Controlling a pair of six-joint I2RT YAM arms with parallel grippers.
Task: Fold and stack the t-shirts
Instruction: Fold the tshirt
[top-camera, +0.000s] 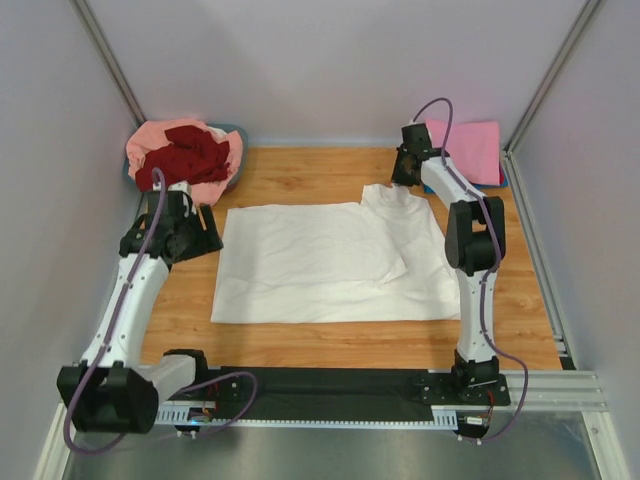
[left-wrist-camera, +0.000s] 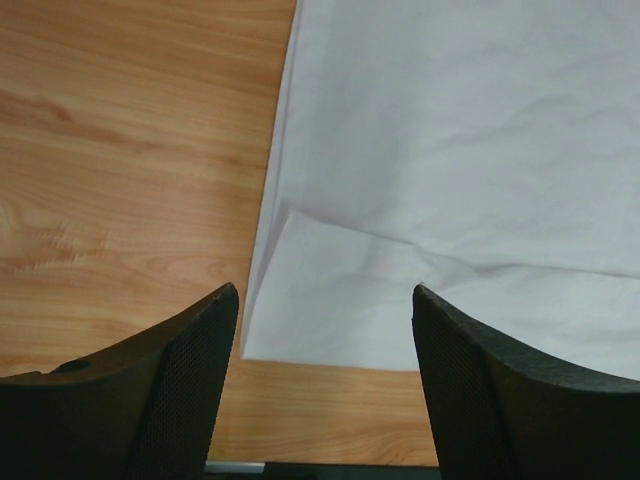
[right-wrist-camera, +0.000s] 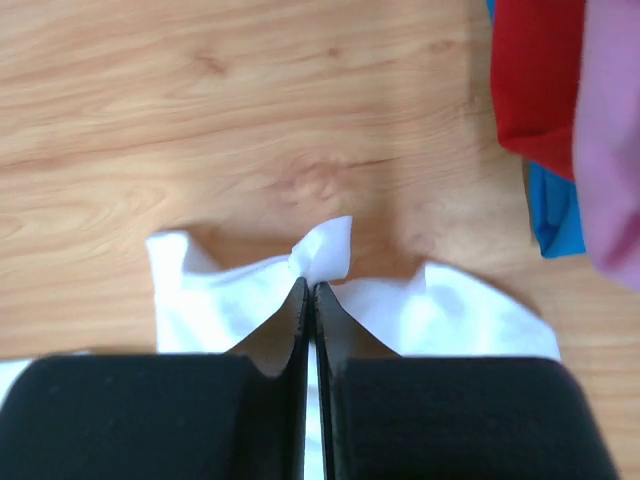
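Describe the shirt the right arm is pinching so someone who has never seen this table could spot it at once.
Find the wooden table; spread across its middle, between the two arms, lies the off-white t-shirt, the right tool shut on its far edge. It is the only pale shirt, spread open: the crumpled red-and-salmon heap sits far left, the folded pink stack far right.

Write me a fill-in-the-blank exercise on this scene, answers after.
The right gripper is ____ on a pinch of the white t-shirt.
The left gripper hovers above that shirt's corner, jaws ____.
On the table, the bright pink t-shirt lies at the far ____ corner.
Missing words: shut, open, right.
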